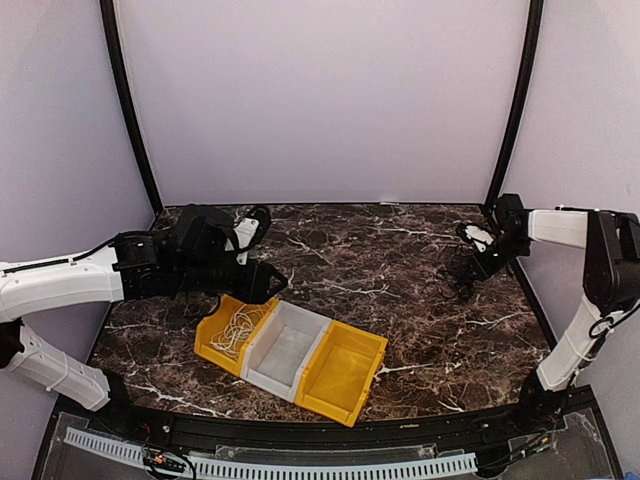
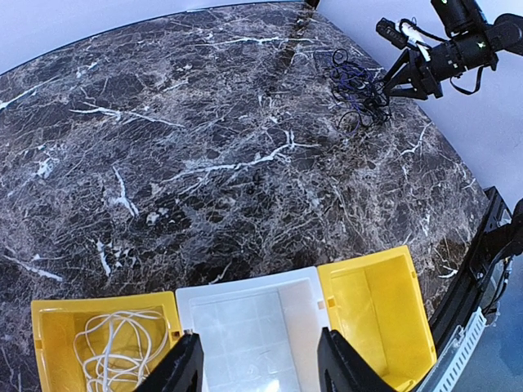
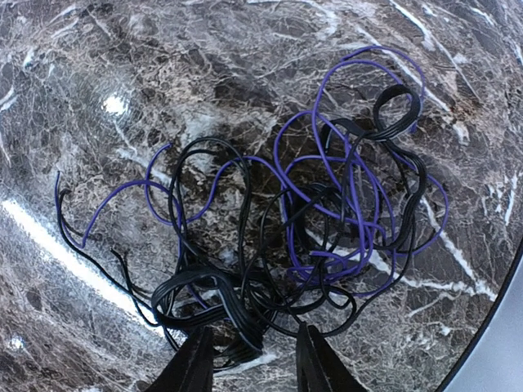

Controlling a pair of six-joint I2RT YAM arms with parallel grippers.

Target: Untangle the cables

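A tangle of black cable (image 3: 204,294) and purple cable (image 3: 327,163) lies on the marble table at the far right; it also shows in the left wrist view (image 2: 359,91). My right gripper (image 3: 249,369) is open just above the tangle's near edge, and a bundled black loop lies between its fingers. It also shows in the top view (image 1: 472,262). A white cable (image 2: 114,347) lies coiled in the left yellow bin (image 1: 213,338). My left gripper (image 2: 257,367) is open and empty, hovering over the white bin (image 2: 245,298). It also shows in the top view (image 1: 268,282).
Three bins stand in a row near the table's front: yellow, white (image 1: 285,348), yellow (image 1: 345,372). The right yellow bin (image 2: 376,314) and the white bin hold nothing. Black frame posts stand at the back corners.
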